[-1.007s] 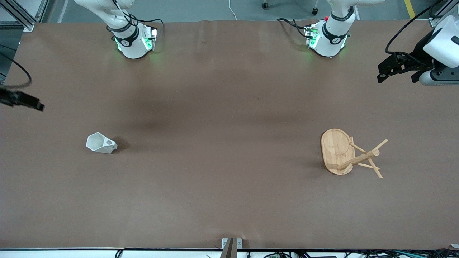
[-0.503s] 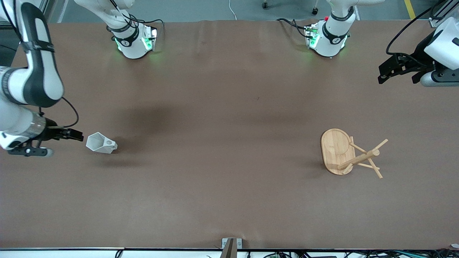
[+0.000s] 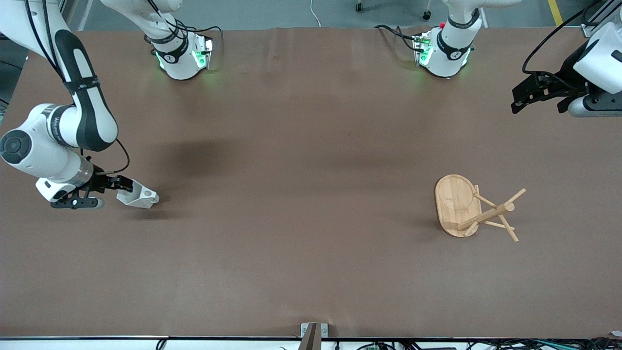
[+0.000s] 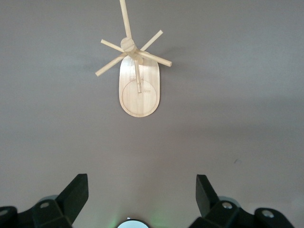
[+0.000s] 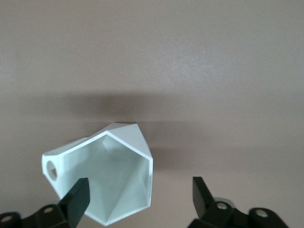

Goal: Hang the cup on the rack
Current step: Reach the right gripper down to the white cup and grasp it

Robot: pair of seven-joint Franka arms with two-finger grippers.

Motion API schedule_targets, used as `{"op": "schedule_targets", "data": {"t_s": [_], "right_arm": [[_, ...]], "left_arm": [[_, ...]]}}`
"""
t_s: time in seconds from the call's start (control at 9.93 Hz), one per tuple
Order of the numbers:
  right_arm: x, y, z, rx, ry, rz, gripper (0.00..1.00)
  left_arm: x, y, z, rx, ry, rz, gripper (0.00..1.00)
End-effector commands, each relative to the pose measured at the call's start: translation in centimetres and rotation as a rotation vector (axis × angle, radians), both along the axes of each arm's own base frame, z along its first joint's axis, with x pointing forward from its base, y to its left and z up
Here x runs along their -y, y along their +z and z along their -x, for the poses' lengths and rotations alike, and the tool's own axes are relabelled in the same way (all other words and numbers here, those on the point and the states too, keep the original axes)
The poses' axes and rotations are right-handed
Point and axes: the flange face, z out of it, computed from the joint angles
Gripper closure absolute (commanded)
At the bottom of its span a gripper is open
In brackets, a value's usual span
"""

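One cup (image 3: pixel 140 196) and one rack (image 3: pixel 474 208) are on the brown surface (image 3: pixel 311 272), with two arms and two claws. The white faceted cup stands upright at the right arm's end of the surface, its hexagonal mouth turned to the right claw (image 3: pixel 124 184). That claw is down at the cup's rim with its jaws apart: in the right wrist view one finger (image 5: pixel 78 194) overlaps the rim of the cup (image 5: pixel 107 180) on the handle-tab side and the other stands clear beside it. Whether a finger touches the cup cannot be told, and the front view hides the cup's mouth under the claw.

The bamboo rack stands upright at the left arm's end, well apart from the cup. The left claw (image 3: pixel 539 92) waits in the air, spread open, near the rack's end of the surface; its arm is cut off by the frame.

A second ago the right claw was only a sliver at the frame's edge; it has since swung in to the cup.
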Motion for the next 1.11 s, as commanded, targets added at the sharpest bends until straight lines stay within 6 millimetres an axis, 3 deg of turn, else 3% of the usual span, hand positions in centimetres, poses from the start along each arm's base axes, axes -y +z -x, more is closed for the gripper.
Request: {"op": "schedule_targets", "data": {"t_s": [0.0, 0.3, 0.6, 0.81, 1.01], "right_arm": [[0.2, -1.6, 0.7, 0.006, 0.016, 0.001, 0.28], [0.2, -2.7, 1.1, 0.010, 0.017, 0.001, 0.69], [0.5, -3.3, 0.8, 0.022, 0.008, 0.004, 0.97], [0.0, -2.7, 0.7, -0.008, 0.007, -0.001, 1.00], [-0.8, 2.8, -2.0, -0.118, -0.048, -0.118, 1.00]], "left_arm": [[2.2, -1.7, -0.4, -0.040, -0.033, -0.017, 0.00], [1.7, -1.6, -0.3, -0.049, -0.004, -0.002, 0.00], [1.7, -1.9, -0.5, -0.052, 0.028, -0.014, 0.00], [2.0, -2.3, -0.6, -0.056, 0.006, -0.032, 0.00], [2.0, -2.0, -0.5, -0.048, -0.003, -0.034, 0.00]]}}
